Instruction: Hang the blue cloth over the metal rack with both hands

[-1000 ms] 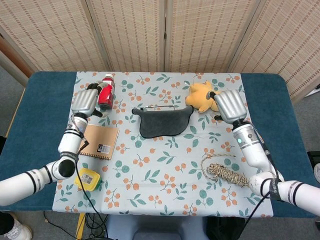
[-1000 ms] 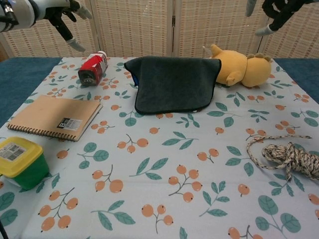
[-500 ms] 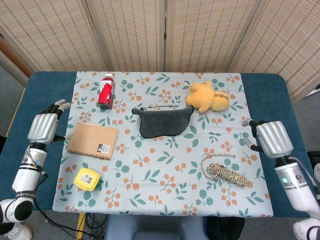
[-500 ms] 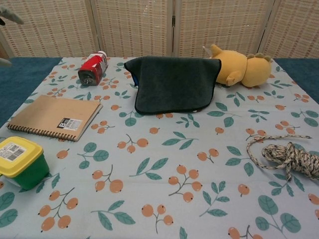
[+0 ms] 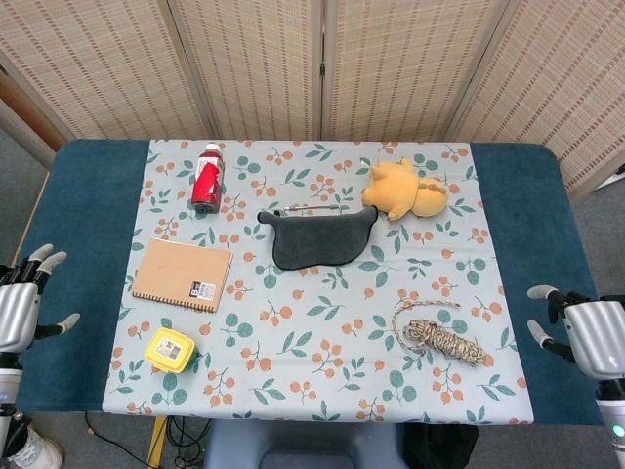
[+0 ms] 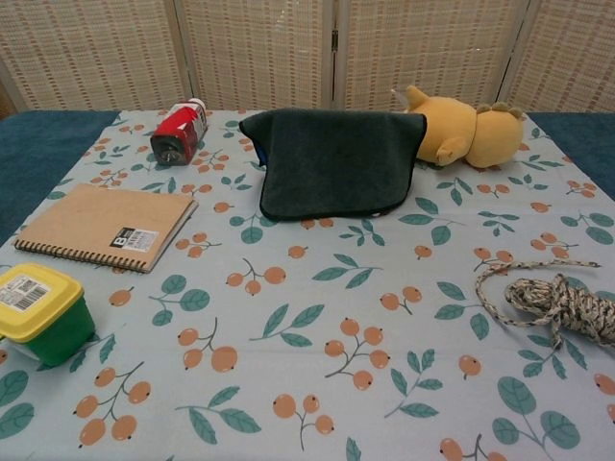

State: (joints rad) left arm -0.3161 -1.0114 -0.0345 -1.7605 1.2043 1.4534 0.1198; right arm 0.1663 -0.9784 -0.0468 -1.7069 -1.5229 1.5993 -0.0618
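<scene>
Left hand [image 5: 18,311]: at the table's near left edge, fingers spread, holding nothing.
Right hand [image 5: 591,335]: at the near right edge, fingers apart, holding nothing.
Dark blue-grey cloth [image 5: 317,237]: draped over the thin metal rack [image 5: 311,209], mid-table, beside the yellow plush toy [image 5: 402,190].

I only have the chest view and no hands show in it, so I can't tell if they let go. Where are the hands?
Observer: Both are off the mat. The left hand is at the table's left edge, fingers spread, holding nothing.
Operator: And the right?
Observer: The right hand is at the right edge, also holding nothing.
Operator: Can you see the rack?
Observer: A metal rack bar shows along the blue cloth's far edge.
</scene>
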